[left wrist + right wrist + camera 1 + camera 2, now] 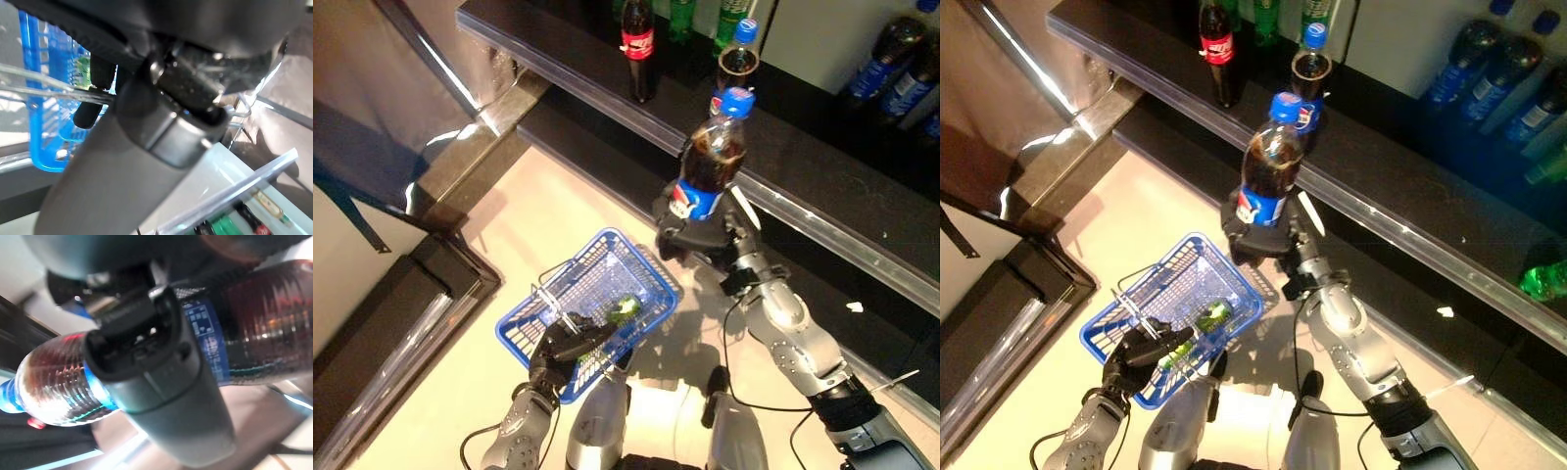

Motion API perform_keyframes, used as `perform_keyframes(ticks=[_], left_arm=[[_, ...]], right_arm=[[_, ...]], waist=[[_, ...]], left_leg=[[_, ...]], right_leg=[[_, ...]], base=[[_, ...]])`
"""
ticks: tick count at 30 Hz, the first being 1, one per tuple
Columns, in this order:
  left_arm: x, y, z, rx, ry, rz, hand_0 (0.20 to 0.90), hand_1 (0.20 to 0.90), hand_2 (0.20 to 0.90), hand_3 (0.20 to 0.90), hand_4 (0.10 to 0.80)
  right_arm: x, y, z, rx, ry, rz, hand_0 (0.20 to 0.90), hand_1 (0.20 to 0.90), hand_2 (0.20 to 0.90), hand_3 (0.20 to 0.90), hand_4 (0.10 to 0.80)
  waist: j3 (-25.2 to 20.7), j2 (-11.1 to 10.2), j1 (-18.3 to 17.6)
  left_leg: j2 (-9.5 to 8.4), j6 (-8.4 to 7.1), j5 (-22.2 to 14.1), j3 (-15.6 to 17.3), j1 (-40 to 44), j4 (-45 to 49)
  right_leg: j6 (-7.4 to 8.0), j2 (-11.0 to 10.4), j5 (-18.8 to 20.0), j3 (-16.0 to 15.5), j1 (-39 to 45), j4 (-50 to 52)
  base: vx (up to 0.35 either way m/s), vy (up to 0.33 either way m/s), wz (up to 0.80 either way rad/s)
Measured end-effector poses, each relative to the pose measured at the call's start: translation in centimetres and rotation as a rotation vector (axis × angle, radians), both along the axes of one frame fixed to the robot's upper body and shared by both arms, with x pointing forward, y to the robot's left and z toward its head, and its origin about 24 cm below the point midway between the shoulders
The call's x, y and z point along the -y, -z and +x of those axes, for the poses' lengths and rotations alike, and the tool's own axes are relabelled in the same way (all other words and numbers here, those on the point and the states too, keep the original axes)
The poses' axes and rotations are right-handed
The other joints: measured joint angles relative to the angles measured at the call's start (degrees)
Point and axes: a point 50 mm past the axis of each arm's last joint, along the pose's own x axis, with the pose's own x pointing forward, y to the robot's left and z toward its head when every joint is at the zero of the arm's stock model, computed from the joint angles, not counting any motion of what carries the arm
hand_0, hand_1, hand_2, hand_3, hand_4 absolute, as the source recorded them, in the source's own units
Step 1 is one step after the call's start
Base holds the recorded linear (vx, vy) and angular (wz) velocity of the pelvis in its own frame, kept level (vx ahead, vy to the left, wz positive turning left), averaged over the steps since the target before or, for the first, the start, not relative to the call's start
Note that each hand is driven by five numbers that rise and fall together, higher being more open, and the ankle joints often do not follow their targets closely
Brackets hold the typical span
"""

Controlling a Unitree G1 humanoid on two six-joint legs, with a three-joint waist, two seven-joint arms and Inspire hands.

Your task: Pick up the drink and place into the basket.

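Left eye view, nearest first: my left hand [563, 350] is curled round the wire handle at the near edge of the blue basket [646, 258], holding it clear of the floor. A green item [625, 309] lies on the basket's bottom toward that near edge; I cannot identify it.

Beyond the basket's far right corner, my right hand [690, 238] is clamped round the lower body of the drink [712, 157], a dark cola bottle with a blue cap and blue label. Its long axis stands nearly upright, cap tipped slightly away from me toward the shelf edge [803, 217]. The bottle is clear of the shelf, held in the air.

Governing relation: the basket opening lies below the bottle and to its left, toward my body. The right hand carries the load; the left only presents the basket.

Obstructions: the bottle's base is hidden inside my right hand. The left wrist view is mostly filled by the hand itself. Other bottles [638, 44] stand further back on the shelf, partly cut off.
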Motion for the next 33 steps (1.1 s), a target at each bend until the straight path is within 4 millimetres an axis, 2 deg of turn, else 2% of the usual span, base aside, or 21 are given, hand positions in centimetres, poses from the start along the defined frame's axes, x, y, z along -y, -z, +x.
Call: perform_keyframes(ticks=[12, 18, 26, 33], left_arm=[[0.1, -3.1, 0.5, 0.068, 0.174, 0.020, 0.300, 0.300, 0.300, 0.200, 0.100], [0.5, -4.7, 0.5, 0.109, 0.281, -0.011, 0.300, 0.300, 0.300, 0.200, 0.100], [1.6, -7.1, 1.1, 0.202, 0.467, -0.035, 0.300, 0.300, 0.300, 0.200, 0.100], [2.1, -6.8, 0.7, 0.176, 0.522, -0.043, 0.300, 0.300, 0.300, 0.200, 0.100]], right_arm=[[-2.5, 2.3, -0.8, -0.097, -0.036, -0.056, 0.300, 0.300, 0.300, 0.200, 0.100], [-3.6, 3.7, -1.0, -0.150, -0.039, -0.056, 0.300, 0.300, 0.300, 0.200, 0.100], [-4.2, 7.3, -0.6, -0.255, -0.001, -0.183, 0.300, 0.300, 0.300, 0.200, 0.100], [-3.7, 10.1, -0.1, -0.343, 0.041, -0.275, 0.300, 0.300, 0.300, 0.200, 0.100]], waist=[[-0.21, -0.42, 4.11], [-0.46, -0.91, 4.32], [-0.48, -0.95, 5.40], [-0.49, -0.97, 6.00]], left_leg=[[-0.39, -0.22, 0.09, -2.36, 0.94, -0.09], [-0.99, -0.16, 0.08, -3.25, 0.82, -0.08], [-1.03, -0.17, 0.10, -4.10, 0.16, -0.04], [-1.30, -0.17, 0.10, -4.54, 0.08, -0.10]], right_leg=[[-0.06, -0.51, -1.43, -2.54, 2.37, 0.47], [0.17, -1.24, -1.91, -3.32, 2.70, 0.54], [0.30, -1.38, -1.96, -4.09, 2.66, 0.51], [0.53, -1.94, -2.14, -4.27, 2.67, 0.62]], base=[[0.006, -0.028, 0.12], [-0.009, -0.025, 0.08], [0.009, -0.006, 0.04], [-0.004, -0.002, 0.01]])
